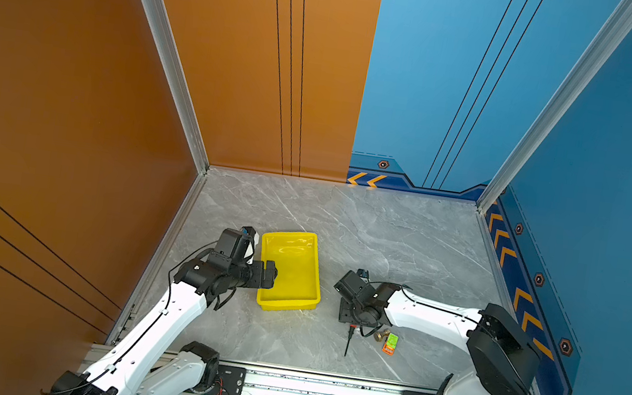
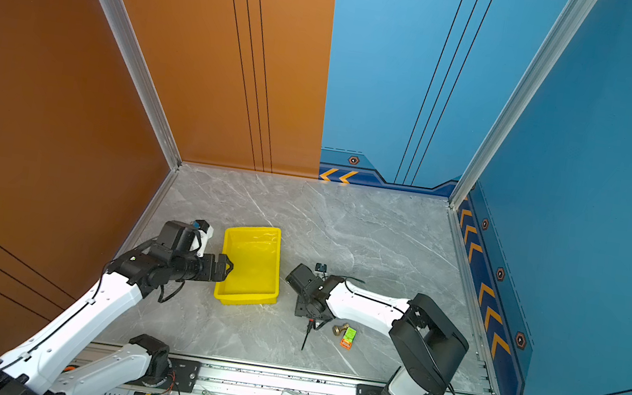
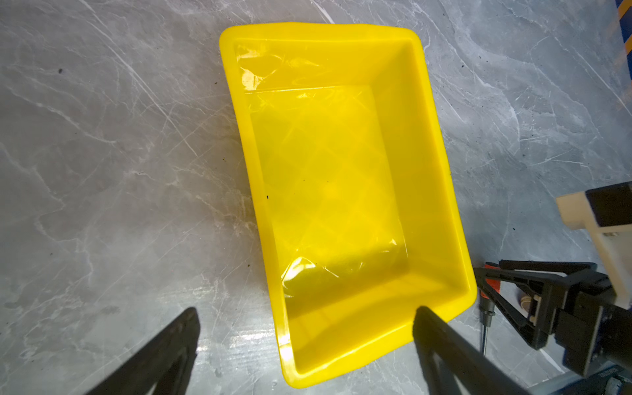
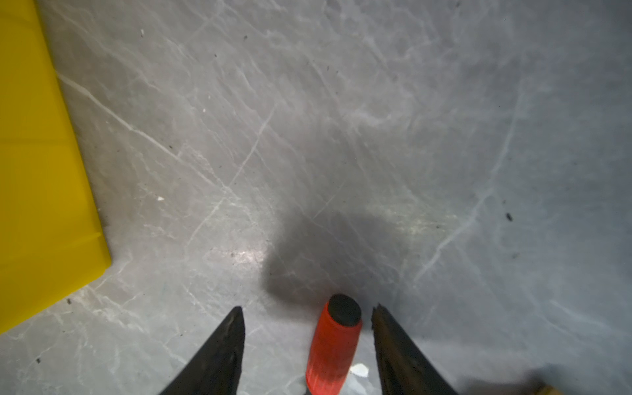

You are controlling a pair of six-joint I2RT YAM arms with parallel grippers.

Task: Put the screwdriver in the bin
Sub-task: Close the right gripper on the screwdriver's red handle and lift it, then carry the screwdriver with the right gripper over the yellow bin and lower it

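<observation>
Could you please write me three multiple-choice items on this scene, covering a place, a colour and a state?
1. What colour is the bin? A blue; B yellow; C green.
2. Where does the screwdriver lie? A in the bin; B on the table; C held aloft.
3. How is the right gripper? A open; B shut on the screwdriver; C out of view.
Key: B, its walls are bright yellow; B, it rests on the table outside the bin; A, gaps show either side of the screwdriver.

Glossy yellow plastic bin (image 3: pixel 424 164) on smooth marbled table (image 1: pixel 404 240).
</observation>
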